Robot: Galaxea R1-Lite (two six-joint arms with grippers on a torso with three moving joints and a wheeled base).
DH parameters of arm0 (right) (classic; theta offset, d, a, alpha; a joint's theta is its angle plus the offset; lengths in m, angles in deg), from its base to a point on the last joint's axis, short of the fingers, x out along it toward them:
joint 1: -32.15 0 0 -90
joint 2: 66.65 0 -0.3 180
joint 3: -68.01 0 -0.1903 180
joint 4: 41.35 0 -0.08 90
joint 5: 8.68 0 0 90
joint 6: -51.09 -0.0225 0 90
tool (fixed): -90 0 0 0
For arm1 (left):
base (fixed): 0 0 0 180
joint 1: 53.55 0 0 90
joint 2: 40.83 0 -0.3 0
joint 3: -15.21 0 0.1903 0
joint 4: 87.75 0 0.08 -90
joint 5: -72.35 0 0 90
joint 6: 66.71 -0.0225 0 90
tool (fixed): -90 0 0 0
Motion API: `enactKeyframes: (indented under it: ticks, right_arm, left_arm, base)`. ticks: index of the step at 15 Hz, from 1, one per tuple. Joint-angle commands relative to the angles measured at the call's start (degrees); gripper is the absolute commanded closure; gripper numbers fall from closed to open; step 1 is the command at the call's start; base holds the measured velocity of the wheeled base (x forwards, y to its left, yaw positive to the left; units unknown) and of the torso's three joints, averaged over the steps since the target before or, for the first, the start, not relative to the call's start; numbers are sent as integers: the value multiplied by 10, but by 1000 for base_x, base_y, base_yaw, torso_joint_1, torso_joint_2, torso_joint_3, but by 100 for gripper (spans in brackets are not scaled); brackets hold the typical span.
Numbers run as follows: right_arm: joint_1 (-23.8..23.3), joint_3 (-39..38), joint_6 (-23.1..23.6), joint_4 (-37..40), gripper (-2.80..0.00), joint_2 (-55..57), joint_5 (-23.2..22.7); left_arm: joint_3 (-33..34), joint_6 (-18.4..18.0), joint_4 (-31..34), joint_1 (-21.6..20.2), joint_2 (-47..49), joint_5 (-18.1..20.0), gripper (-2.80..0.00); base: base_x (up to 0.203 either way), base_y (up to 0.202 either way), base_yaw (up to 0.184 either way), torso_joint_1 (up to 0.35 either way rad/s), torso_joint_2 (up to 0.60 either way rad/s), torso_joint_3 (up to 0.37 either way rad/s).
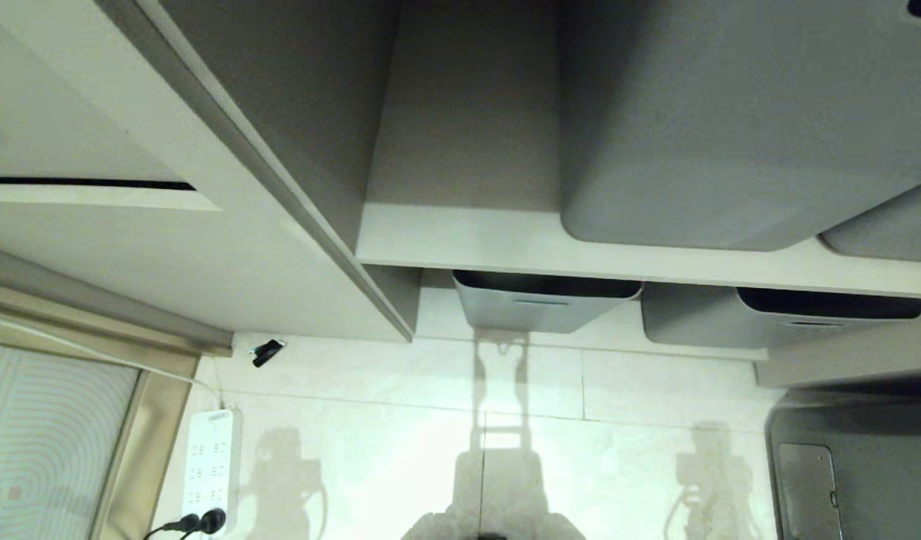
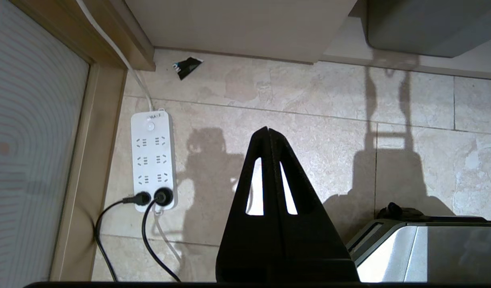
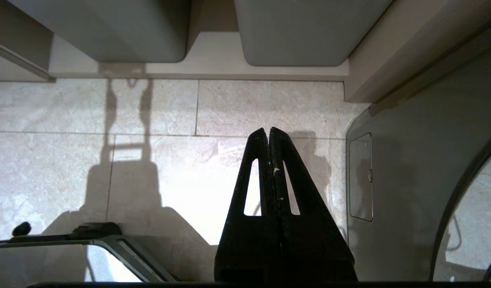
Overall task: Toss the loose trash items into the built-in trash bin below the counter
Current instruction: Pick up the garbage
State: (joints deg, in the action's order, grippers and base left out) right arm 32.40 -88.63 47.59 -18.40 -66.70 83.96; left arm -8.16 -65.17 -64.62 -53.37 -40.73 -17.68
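Closest to me, my left end effector (image 2: 268, 130) hangs over the tiled floor (image 1: 400, 442) with its jaws pressed together, holding nothing. My right end effector (image 3: 268, 130) hangs the same way, fully closed and empty. Just beyond the left one, a white power strip (image 2: 153, 160) lies on the tiles with two black plugs in it. Farther on, the black wrapper (image 1: 267, 351) with a white end lies on the floor, right beside the base of the beige cabinet (image 1: 168, 247). Past it, grey plastic tubs (image 1: 539, 300) sit on the shelves.
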Motion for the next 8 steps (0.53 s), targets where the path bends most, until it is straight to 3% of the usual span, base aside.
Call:
enactKeyframes:
  ticks: [1,5,8]
  right_arm:
    - [0,-1,0,0,0,0,0]
    - [0,-1,0,0,0,0,0]
    - [0,-1,0,0,0,0,-1]
  left_arm:
    - [2,4,-1,0,0,-2,0]
    - [2,8,0,0,0,-2,0]
    - [1,5,-1,0,0,0,0]
  base:
    - [0,0,0,0,2,-195]
    - [0,0,0,3,2,-197]
    - [0,0,0,5,0,-67]
